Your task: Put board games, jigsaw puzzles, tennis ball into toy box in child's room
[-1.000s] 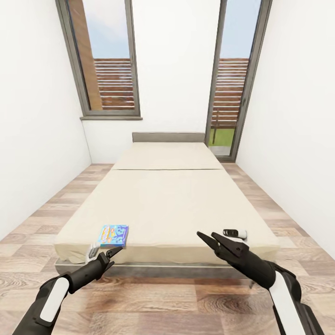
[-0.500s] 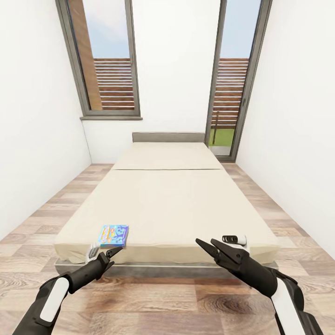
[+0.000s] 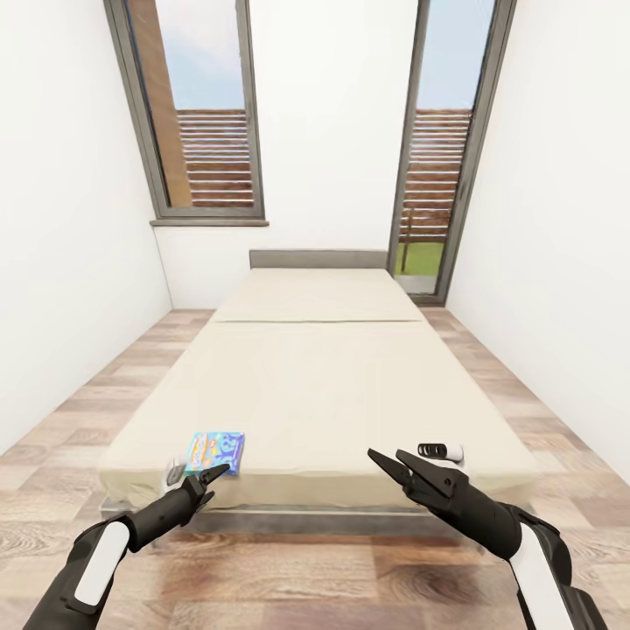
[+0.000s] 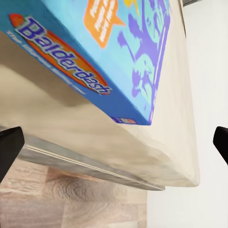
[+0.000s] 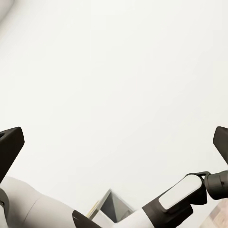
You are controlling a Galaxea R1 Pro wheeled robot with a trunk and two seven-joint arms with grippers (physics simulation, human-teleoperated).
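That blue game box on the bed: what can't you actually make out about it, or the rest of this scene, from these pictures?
- Blue game box: head view too small for lettering; the left wrist view's edges cut off most of its top.
- Left gripper: its tips sit at the box's near corner; contact cannot be told.
- Bed: the right gripper and arm hide some of the near edge.

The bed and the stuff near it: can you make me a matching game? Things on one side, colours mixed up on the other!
Things:
1. bed
2. game box
3. floor
4. left end effector

Colours:
A. black
B. beige
C. wood brown
D. blue

Pairs: 1-B, 2-D, 3-C, 4-A
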